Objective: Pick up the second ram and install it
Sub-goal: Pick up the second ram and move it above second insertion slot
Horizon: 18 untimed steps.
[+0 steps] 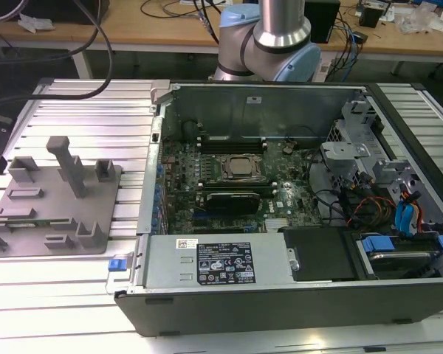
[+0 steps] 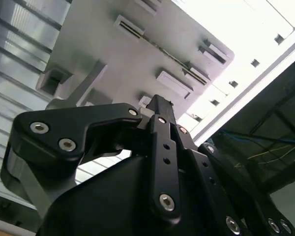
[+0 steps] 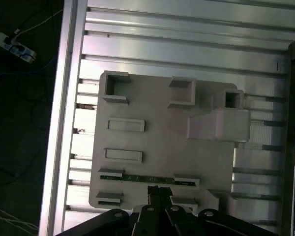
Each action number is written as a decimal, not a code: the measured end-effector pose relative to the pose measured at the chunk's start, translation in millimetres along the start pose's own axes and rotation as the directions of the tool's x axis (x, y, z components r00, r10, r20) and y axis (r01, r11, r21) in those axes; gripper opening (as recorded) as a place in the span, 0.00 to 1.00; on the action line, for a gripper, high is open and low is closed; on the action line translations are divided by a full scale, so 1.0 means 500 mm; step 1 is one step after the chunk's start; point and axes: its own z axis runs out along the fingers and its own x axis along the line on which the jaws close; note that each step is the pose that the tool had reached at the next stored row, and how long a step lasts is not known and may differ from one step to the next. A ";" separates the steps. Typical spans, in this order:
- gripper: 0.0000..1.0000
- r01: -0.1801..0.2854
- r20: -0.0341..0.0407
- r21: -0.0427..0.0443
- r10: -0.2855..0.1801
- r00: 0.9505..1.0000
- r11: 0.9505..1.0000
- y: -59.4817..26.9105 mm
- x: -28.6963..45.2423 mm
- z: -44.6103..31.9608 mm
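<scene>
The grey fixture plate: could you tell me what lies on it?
The second ram rests in two holder blocks; the gripper covers part of the plate beside it.

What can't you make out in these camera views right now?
1. The second ram, its two ends: first wrist view, covered by the grey holder blocks.
2. The fixture plate, one edge: first wrist view, hidden behind the gripper.
3. Whether the motherboard slots hold sticks: exterior view, too small and dark.

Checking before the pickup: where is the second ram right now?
In the first wrist view the second ram rests on the grey holder plate, spanning two small holder blocks, close by the end effector.
</scene>
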 end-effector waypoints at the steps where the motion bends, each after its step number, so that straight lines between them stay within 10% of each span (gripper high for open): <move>1: 0.08 0.035 -0.002 -0.001 -0.035 0.999 0.999 0.000 0.000 0.000; 5: 0.08 0.116 -0.006 -0.003 -0.116 0.993 0.993 0.000 0.000 0.000; 11: 0.08 0.288 -0.013 -0.009 -0.289 0.957 0.957 0.000 0.000 0.000; 13: 0.08 0.351 -0.016 -0.011 -0.351 0.936 0.936 0.000 0.000 0.000; 15: 0.08 0.426 -0.019 -0.015 -0.427 0.904 0.904 0.000 0.000 0.000; 17: 0.08 0.464 -0.020 -0.016 -0.464 0.885 0.886 0.000 0.000 0.000; 18: 0.08 0.503 -0.022 -0.018 -0.503 0.864 0.864 0.000 0.000 0.000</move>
